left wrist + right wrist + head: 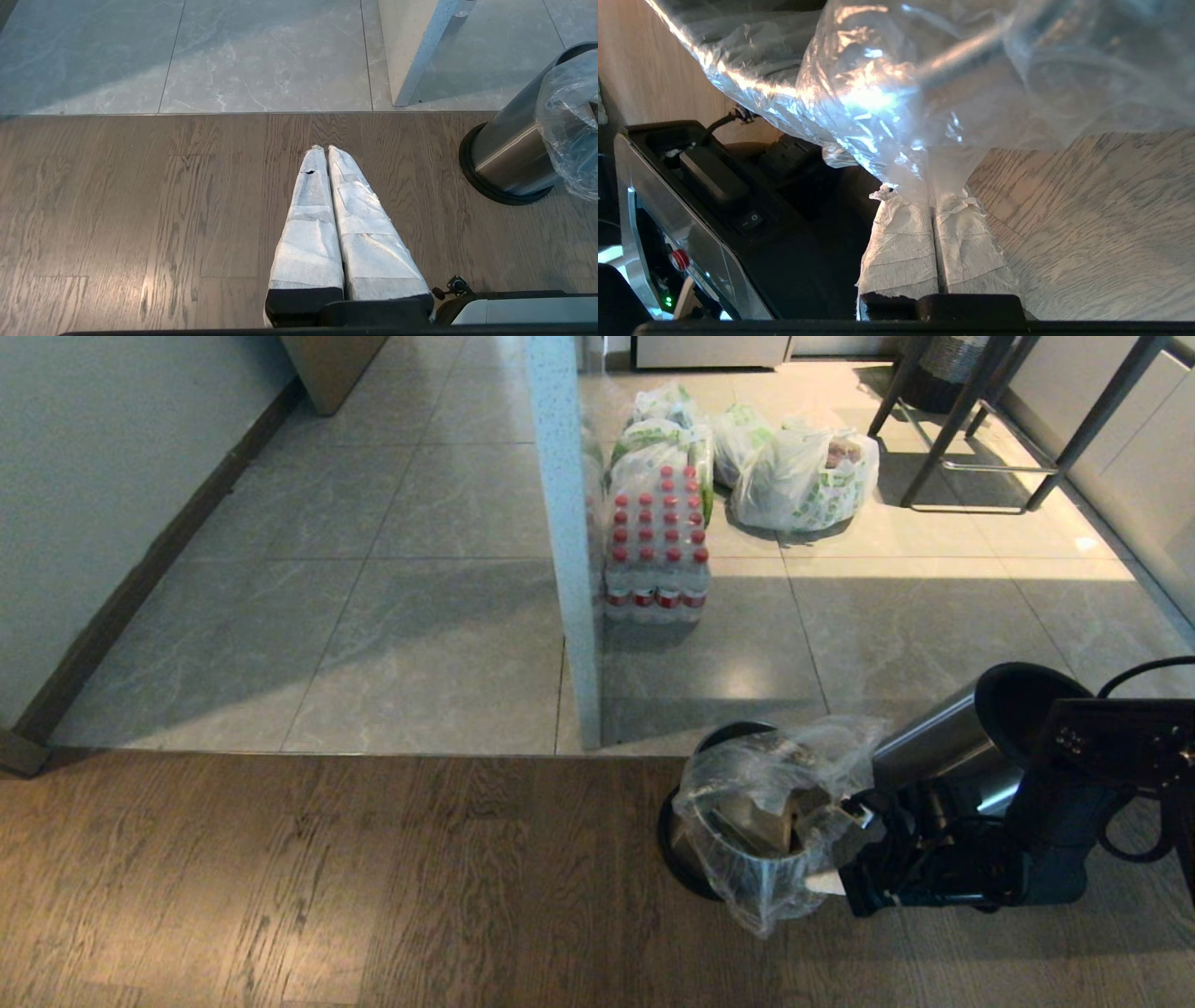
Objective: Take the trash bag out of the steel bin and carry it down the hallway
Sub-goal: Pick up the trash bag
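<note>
From the head view, brown wood-plank floor (327,887) fills the foreground and meets grey marbled tiles (420,644) that run back between a white wall with a dark baseboard and a speckled white partition (569,532). Beyond the partition stand a shrink-wrapped pack of red-capped bottles (658,546) and several white grocery bags with green print (803,476), with dark chair legs (971,429) further back. The steel bin (747,845) stands on the wood planks just this side of the tile edge, and the trash bag (775,784) sits in it, its clear crinkled plastic draped over the black rim and brown cardboard showing inside. A second steel bin (971,733) stands just behind it. The right end effector (845,845) reaches in from the right at the rim, against the bag's overhanging plastic.

In the left wrist view, the left end effector (322,148) hangs over bare wood planks, its white-wrapped fingers pressed together with nothing between them; the steel bin and bag show well off to one side.

In the right wrist view, the right end effector (924,193) has its white-wrapped fingers (901,242) closed together, pinching a fold of the trash bag's clear plastic at their tips. The robot's dark base (714,200) lies beside them.
</note>
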`<state>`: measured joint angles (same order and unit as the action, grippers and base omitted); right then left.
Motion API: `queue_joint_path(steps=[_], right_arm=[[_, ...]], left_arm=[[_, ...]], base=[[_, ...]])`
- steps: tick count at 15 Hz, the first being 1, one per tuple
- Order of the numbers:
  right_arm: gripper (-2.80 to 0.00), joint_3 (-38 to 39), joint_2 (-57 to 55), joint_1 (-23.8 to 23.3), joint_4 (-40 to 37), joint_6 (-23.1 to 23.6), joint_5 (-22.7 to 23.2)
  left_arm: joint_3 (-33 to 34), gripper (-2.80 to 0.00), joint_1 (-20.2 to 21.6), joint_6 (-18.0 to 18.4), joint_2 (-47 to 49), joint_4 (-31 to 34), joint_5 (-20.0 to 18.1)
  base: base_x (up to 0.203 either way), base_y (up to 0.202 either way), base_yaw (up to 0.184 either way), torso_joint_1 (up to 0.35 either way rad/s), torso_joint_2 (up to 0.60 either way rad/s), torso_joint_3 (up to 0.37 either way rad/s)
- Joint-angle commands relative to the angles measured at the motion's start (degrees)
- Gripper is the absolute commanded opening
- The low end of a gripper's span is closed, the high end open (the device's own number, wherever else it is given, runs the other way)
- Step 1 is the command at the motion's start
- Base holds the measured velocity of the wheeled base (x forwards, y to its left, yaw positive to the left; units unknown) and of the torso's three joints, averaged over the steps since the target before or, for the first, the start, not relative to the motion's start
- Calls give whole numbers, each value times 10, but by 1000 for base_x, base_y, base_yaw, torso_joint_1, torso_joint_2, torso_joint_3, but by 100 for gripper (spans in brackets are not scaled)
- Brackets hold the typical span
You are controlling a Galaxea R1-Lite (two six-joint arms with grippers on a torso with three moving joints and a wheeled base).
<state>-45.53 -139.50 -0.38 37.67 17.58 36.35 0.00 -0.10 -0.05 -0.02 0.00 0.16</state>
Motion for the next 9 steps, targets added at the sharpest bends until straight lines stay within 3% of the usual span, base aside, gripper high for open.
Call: queue_joint_path(steps=[1, 6, 9], right_arm=[[-280, 0, 0, -1, 2, 1, 2], [-280, 9, 59, -4, -19, -13, -1], [-280, 12, 133, -10, -115, -22, 2]], left_arm=[[0, -280, 0, 0, 0, 0, 0], [1, -280, 0, 0, 0, 0, 0], [1, -280, 0, 0, 0, 0, 0]], base=[[0, 0, 0, 0, 0, 0], [0, 0, 0, 0, 0, 0], [0, 0, 0, 0, 0, 0]])
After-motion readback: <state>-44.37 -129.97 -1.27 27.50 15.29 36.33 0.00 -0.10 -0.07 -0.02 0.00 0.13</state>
